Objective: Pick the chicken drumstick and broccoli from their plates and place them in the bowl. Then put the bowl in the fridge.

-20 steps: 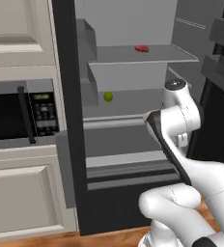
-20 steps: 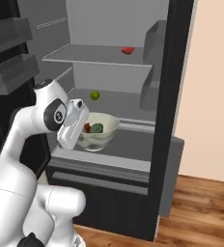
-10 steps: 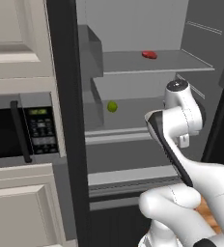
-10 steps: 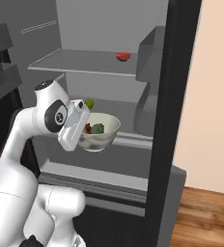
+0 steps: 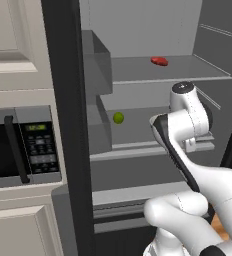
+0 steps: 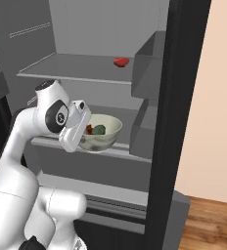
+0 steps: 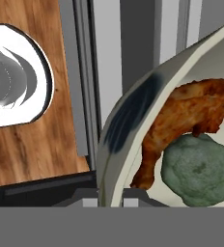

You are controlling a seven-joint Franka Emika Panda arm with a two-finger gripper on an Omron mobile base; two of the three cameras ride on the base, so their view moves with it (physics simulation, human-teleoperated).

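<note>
Two foods already sit in the bowl, so what you have left is the fridge step. Since a second ago your base views have slid closer to the fridge: the microwave has drifted toward 6 o'clock, and the open interior has grown larger in the picture. That is the camera riding with the base, not the goods moving. By my judgement you are on the final approach, with only the set-down and release to come.

Going left to right in the right base view, the tool is clamped shut on the bowl's near rim at its 9 o'clock side, and the bowl hangs over the front edge of the middle shelf; I cannot tell whether its base touches the shelf. Higher up, at 12 o'clock from the bowl, a red item lies on the upper shelf. In the left base view a lime ball rests further back on the middle shelf.

In the hand view the drumstick is glossy orange-brown, curled along the cream inner wall. The broccoli is a dull grey-green bumpy lump at 5 o'clock from it, touching it.
</note>
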